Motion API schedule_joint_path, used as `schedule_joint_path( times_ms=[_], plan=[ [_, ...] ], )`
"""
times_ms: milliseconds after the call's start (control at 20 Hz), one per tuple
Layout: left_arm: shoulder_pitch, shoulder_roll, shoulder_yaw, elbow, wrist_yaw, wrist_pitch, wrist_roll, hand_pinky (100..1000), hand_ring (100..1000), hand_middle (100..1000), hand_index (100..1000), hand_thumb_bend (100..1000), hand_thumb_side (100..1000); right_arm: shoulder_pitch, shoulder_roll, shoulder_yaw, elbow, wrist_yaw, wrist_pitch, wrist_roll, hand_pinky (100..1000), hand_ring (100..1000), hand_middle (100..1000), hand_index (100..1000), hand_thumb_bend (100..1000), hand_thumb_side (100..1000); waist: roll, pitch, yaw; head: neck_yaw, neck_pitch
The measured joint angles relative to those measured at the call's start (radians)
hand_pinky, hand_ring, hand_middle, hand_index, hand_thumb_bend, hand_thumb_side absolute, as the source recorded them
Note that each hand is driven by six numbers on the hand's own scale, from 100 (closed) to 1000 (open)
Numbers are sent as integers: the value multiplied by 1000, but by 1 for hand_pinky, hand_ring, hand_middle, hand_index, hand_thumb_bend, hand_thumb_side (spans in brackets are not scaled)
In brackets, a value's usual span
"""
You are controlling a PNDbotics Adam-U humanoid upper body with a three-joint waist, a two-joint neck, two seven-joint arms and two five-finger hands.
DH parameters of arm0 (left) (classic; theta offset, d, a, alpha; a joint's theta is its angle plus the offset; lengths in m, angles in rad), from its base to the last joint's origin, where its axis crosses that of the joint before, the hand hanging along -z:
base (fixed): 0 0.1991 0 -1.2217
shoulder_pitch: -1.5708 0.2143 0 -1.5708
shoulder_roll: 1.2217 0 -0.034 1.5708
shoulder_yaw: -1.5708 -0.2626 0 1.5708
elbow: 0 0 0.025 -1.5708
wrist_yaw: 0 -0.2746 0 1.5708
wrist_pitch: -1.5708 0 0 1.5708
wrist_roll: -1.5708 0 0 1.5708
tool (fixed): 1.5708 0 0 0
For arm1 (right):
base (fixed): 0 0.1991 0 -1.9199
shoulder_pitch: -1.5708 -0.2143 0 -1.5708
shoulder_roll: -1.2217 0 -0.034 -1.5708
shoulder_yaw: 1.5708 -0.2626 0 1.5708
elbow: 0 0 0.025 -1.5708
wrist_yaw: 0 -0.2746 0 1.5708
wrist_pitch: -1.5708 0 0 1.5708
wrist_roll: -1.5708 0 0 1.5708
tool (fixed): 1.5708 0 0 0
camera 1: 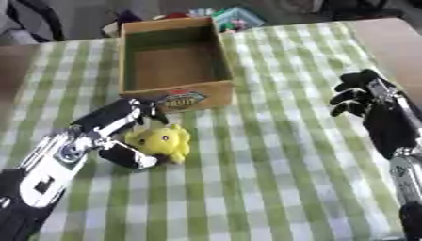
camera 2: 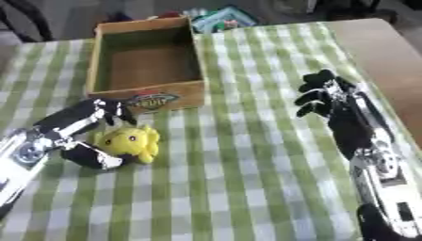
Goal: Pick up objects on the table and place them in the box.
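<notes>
A yellow plush toy (camera 1: 162, 141) with a small face lies on the green checked tablecloth, just in front of the cardboard box (camera 1: 176, 96). My left hand (camera 1: 115, 126) comes in from the lower left and brackets the toy: fingers curl above it by the box's front wall, the thumb (camera 1: 128, 156) lies under it. The toy rests on the cloth. The box stands open and looks empty inside. My right hand (camera 2: 323, 96) hovers over the table's right side, fingers curled, holding nothing.
The table's bare brown edge (camera 1: 395, 42) runs along the right. Colourful items (camera 1: 235, 18) lie beyond the box at the far edge. Open checked cloth (camera 1: 272, 179) spreads between my two hands.
</notes>
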Motion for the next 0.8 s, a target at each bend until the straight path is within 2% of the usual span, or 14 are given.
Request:
schedule_joint_path(
  times_ms=[250, 550, 800],
  plan=[
    [-1, -11, 0, 27, -17, -12, 7, 575, 692, 652, 731, 424, 100, 0, 0, 0, 0, 0, 0, 1, 459, 551, 570, 699, 100, 679, -1, 0, -3, 0, 0],
    [-4, -18, 1, 38, -16, -16, 41, 467, 584, 534, 636, 237, 119, -1, 1, 0, 0, 0, 1, 2, 459, 551, 570, 699, 100, 682, -1, 0, -1, 0, 0],
    [-4, -16, 13, 7, 18, -5, 61, 451, 569, 513, 610, 169, 126, -1, 1, 0, 0, 0, 1, 3, 460, 551, 570, 699, 100, 680, 0, 0, 2, -1, 0]
  ],
)
